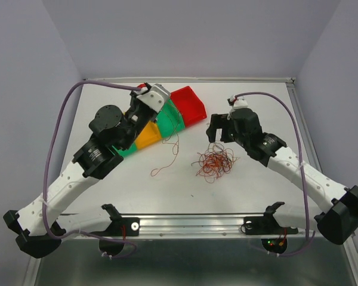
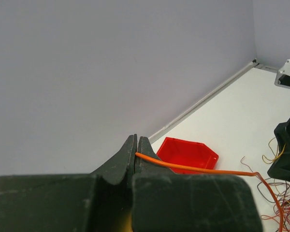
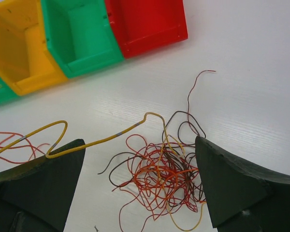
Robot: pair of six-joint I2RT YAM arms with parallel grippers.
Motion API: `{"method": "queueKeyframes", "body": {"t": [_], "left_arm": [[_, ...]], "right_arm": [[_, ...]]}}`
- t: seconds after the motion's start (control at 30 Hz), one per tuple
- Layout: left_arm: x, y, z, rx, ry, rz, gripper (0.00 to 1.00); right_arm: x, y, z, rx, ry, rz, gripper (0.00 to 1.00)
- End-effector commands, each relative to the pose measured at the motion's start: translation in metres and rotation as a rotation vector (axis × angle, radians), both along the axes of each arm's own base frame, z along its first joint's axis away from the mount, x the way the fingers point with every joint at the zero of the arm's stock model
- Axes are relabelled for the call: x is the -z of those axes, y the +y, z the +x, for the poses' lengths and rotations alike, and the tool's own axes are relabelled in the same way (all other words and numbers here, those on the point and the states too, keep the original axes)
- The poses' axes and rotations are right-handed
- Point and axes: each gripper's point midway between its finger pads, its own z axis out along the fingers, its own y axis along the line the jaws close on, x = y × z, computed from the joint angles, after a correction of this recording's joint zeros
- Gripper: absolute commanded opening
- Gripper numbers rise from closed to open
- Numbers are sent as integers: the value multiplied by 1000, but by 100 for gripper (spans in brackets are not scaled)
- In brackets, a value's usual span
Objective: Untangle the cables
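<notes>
L gripper (image 2: 136, 140) pinches an orange wire (image 2: 198, 169); R gripper (image 3: 140, 145) open over tangle (image 3: 164, 179). Prob. light, limp, springy; we'd grab loose ends.

Cable tangle (image 1: 214, 162): red, orange, yellow and dark brown strands.
Loose strand (image 2: 198, 169): orange.
Long strand (image 3: 101, 139): yellow with short grey bands.
Bins: a red bin (image 1: 191, 106), a green bin (image 1: 170, 119), a yellow bin (image 1: 148, 136).
Bench (image 1: 256, 196): white.
Arm cables (image 1: 56, 137): lilac.
</notes>
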Motion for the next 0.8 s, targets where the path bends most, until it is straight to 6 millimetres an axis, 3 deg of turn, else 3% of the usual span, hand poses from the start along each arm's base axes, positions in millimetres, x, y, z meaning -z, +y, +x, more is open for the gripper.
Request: {"method": "queueKeyframes", "body": {"t": [0.0, 0.03, 0.07, 0.13, 0.2, 0.23, 0.37, 0.43, 0.53, 0.63, 0.67, 0.73, 0.77], "left_arm": [[-8, -8, 5, 25, -20, -47, 0], [-8, -11, 5, 40, -22, -50, 0], [-7, -12, 6, 44, -22, -53, 0], [-2, -15, 11, 46, -16, -50, 0], [-1, -15, 14, 41, -14, -47, 0], [2, -16, 17, 41, -8, -43, 0], [2, -16, 19, 47, -5, -43, 0], [2, -15, 19, 45, -7, -44, 0], [0, -12, 17, 45, -12, -45, 0], [0, -11, 16, 46, -12, -41, 0], [1, -11, 16, 47, -12, -40, 0], [2, -12, 16, 55, -10, -40, 0], [1, -13, 15, 60, -11, -41, 0]], "right_arm": [[-17, 5, 9, 24, -51, 50, 100], [-5, -14, 11, 122, -14, -22, 100], [13, -21, 15, 190, 36, -56, 100], [25, -37, 21, 296, 79, -136, 100], [66, -47, 13, 341, 208, -259, 100], [72, -51, 13, 365, 231, -300, 100], [104, -64, -19, 422, 369, -498, 100], [105, -55, -31, 388, 378, -533, 100], [85, -47, -44, 386, 353, -546, 100], [69, -67, -57, 470, 367, -594, 100], [62, -88, -64, 554, 360, -677, 100], [38, -98, -57, 611, 285, -711, 100], [24, -95, -52, 622, 239, -648, 100]]}}
